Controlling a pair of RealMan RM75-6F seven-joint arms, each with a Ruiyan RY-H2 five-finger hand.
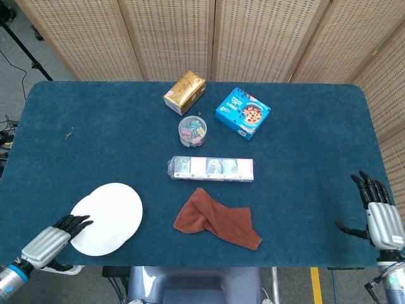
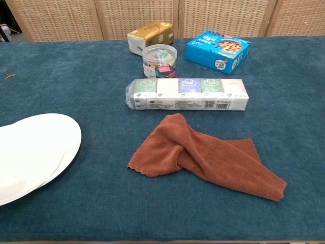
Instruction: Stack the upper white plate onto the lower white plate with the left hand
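Two white plates lie overlapped near the table's front left corner. The upper plate [image 1: 95,223] [image 2: 23,160] sits on the lower plate [image 1: 137,212] [image 2: 72,138], shifted slightly left, so the lower rim shows on the right. My left hand [image 1: 54,235] lies low at the front left edge with its fingers [image 1: 78,221] stretched out, tips at the upper plate's rim and nothing gripped. The chest view does not show this hand. My right hand [image 1: 381,215] rests open at the front right edge, far from the plates.
A rust-red cloth [image 1: 217,220] [image 2: 208,155] lies right of the plates, with a long tissue pack [image 1: 211,169] [image 2: 187,94] behind it. Further back stand a clear tub of clips [image 1: 192,131], a gold box [image 1: 185,92] and a blue cookie box [image 1: 243,113].
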